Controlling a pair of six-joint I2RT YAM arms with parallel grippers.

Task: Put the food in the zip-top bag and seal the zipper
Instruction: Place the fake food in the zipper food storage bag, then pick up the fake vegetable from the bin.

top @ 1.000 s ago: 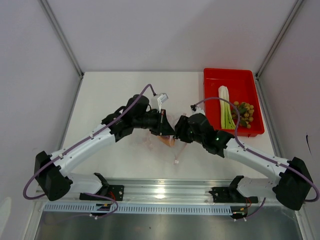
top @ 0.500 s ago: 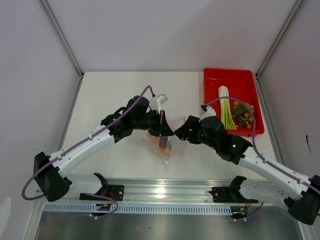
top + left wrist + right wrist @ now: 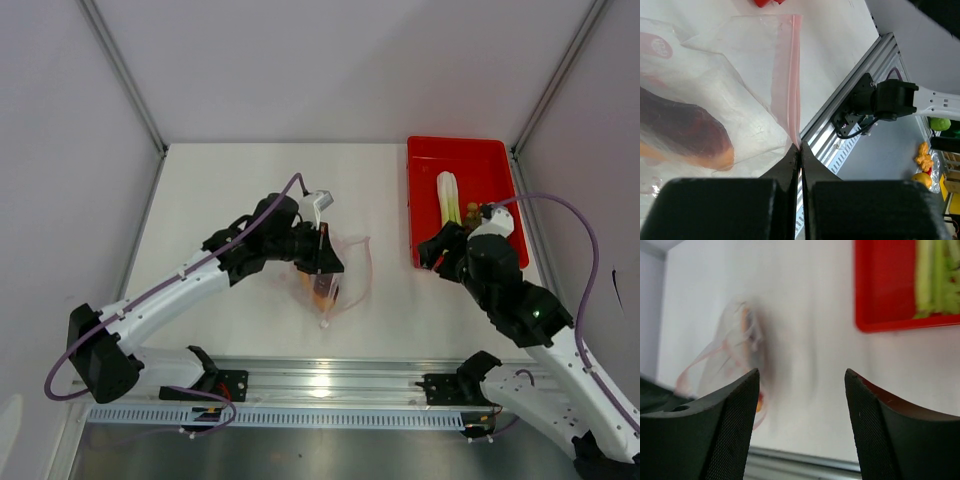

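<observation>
Orange-skinned wedge [image 3: 687,132] inside clear bag [image 3: 747,75]; leek [image 3: 448,200] in red tray [image 3: 480,158]

White table [image 3: 230,180], matte, plain. 2 things sit directly on it: red tray [image 3: 413,200] at the right rear corner; clear zip-top bag [image 3: 345,270] near front centre, crumpled, one edge lifted (how much rests flat, unclear). The 2 lie well apart.

Grey walls [image 3: 300,60], white table [image 3: 230,180], aluminium rail [image 3: 330,373] at near edge.

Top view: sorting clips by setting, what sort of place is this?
Probably a robot lab cell: white table walled by plain panels, arms on an aluminium rail, red tray.
</observation>
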